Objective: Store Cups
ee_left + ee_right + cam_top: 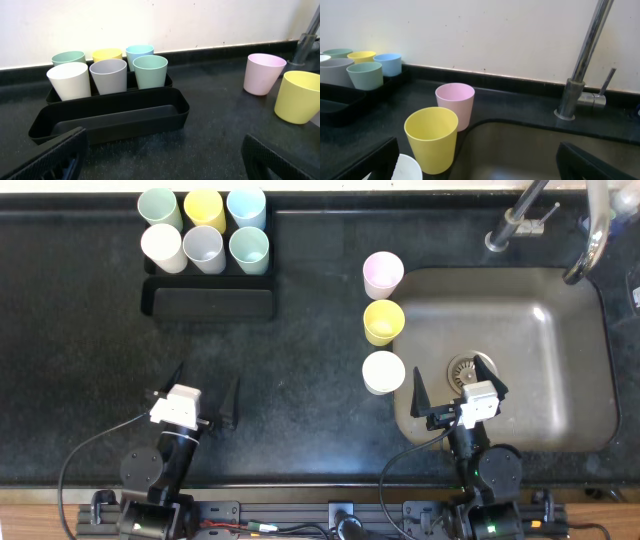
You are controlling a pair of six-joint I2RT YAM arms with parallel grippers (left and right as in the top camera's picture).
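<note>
Three loose cups stand upright in a column on the dark counter beside the sink: a pink cup (382, 273) (264, 73) (455, 105), a yellow cup (384, 321) (299, 96) (432, 138), and a white cup (383, 372) (406, 168). A black tray (208, 302) (115, 116) sits at the back left; its rear half holds several upright cups (205, 230) (107, 70), its front slot holds nothing. My left gripper (206, 396) (165, 155) is open near the front, short of the tray. My right gripper (452, 390) (480, 162) is open at the sink's front left, close to the white cup.
A steel sink (560, 380) (520, 150) fills the right side, with a drain (466, 369) and a faucet (520, 215) (582, 65) at the back. A light wall (150, 20) rises behind the counter. Open counter (300, 380) lies between tray and loose cups.
</note>
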